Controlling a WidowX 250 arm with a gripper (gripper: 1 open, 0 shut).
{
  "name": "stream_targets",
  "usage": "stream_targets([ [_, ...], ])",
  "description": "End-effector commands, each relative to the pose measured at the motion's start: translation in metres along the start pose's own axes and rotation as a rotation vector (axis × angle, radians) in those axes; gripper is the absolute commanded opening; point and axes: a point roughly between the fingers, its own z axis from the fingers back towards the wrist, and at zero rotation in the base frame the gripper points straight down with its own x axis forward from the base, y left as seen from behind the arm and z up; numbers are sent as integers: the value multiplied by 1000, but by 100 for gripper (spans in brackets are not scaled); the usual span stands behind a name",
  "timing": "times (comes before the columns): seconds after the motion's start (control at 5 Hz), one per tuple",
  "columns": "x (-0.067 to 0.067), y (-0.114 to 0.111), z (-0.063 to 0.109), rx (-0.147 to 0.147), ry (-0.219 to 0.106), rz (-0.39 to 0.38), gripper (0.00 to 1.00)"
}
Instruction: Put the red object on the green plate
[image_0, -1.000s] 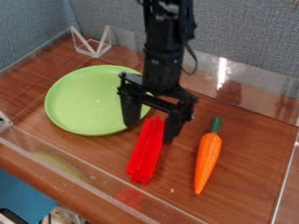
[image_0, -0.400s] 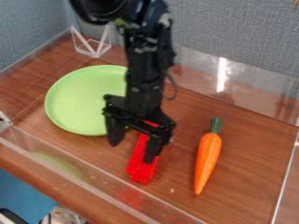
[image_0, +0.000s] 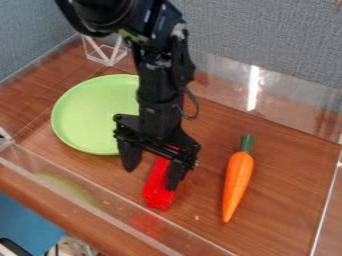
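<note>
Straddling the red object (image_0: 162, 181): gripper (image_0: 155, 166) pointing down, jaws spread wide to either side of the bar's middle. Long axis running away from the green plate (image_0: 91, 112), just right of its rim, on the table.

A wooden table with a plate, a red bar and a carrot on it

The brown wooden table (image_0: 287, 130) carries a clear plastic wall along its near and far edges. A round green plate (image_0: 88, 112) lies flat on the left side, towards the far edge. To its right and nearer, the red bar (image_0: 160, 186) lies on the wood, its long side running from near to far, just off the plate's rim. Right of the bar, apart from it, an orange carrot (image_0: 235, 184) lies roughly parallel, with its green top pointing to the far side. A small white wire stand (image_0: 102, 46) sits at the far left corner, beyond the plate.
</note>
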Motion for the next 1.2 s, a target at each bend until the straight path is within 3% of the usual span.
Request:
stream_targets([
  [0.0, 1, -4, 7, -6, -64, 19, 100],
  [0.4, -3, -8, 6, -19, -97, 43, 100],
  [0.8, 9, -14, 11, -19, -118, 5, 100],
  [1.0, 4, 2, -4, -15, -109, 12, 100],
])
